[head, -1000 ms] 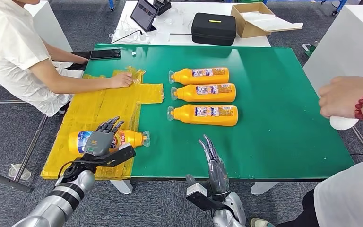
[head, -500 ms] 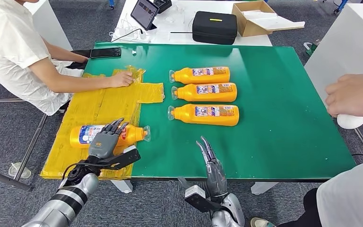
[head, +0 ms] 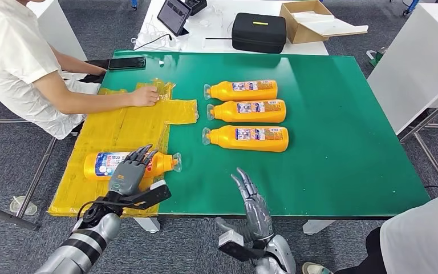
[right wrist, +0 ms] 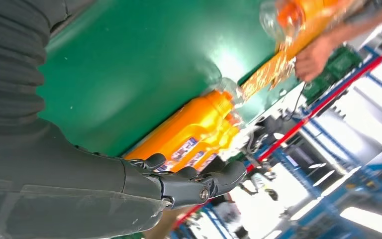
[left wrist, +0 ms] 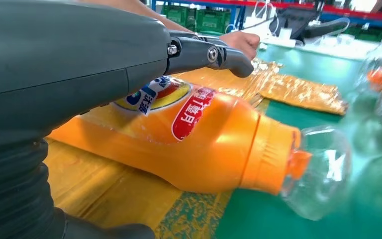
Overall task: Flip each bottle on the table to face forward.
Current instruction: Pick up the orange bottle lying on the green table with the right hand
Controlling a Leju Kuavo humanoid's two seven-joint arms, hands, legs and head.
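Left hand (head: 126,174) is lying over the near bottle (head: 105,164), fingers spread across its label; a firm grasp can't be told. That bottle is lying on its side on the yellow sheet (head: 128,123), cap at 3 o'clock. Right hand (head: 253,201) is hovering released, fingers straight, at 6 o'clock of the three-bottle row (head: 246,115).

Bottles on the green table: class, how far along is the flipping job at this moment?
Three bottles lie in a neat row on the green table, still waiting to be flipped, back labels up. In hand: the left hand rests over the fourth bottle on the yellow sheet. The right hand hovers open. Left: the three bottles in the row.
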